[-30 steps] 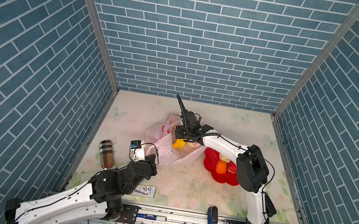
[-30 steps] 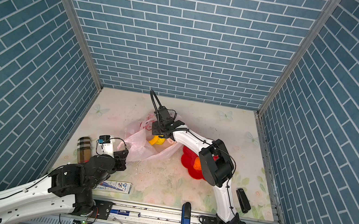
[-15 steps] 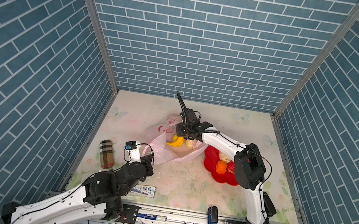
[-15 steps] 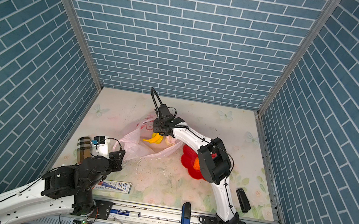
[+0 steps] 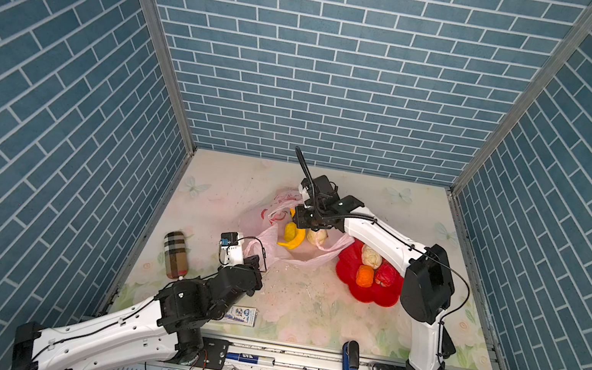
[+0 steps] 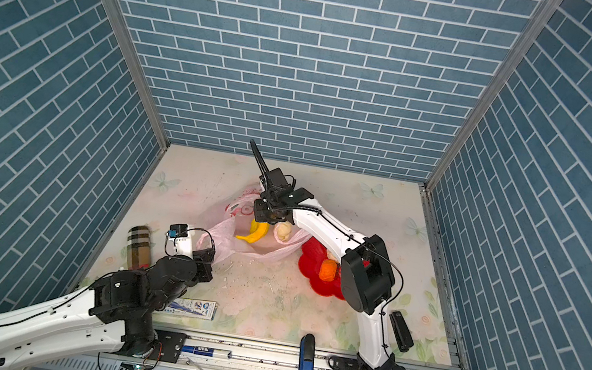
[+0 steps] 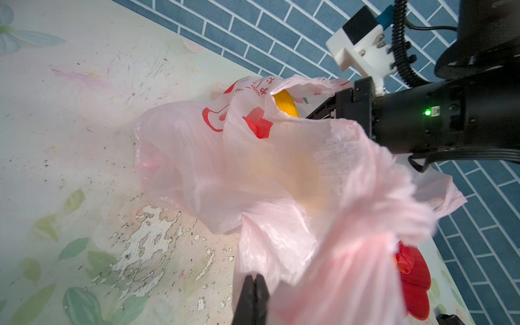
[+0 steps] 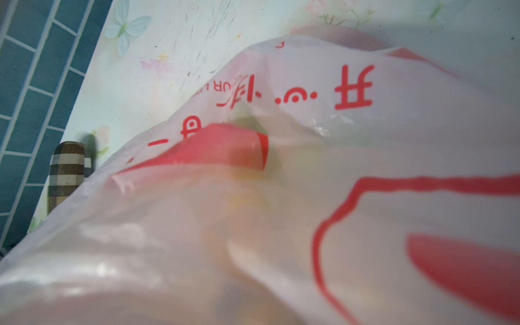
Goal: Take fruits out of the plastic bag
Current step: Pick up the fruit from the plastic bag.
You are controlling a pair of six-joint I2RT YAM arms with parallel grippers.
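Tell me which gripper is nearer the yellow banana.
Right. The right gripper sits directly over the banana, closed on its upper end at the plastic bag's mouth. The left gripper is off at the bag's near edge, pinching the plastic, apart from the banana.

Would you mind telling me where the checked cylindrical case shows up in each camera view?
Both top views: the checked case lies near the table edge on the robot's left.
Left wrist: not in it.
Right wrist: the checked case shows past the edge of the plastic bag.
Shared landmark: the plastic bag, in all views.
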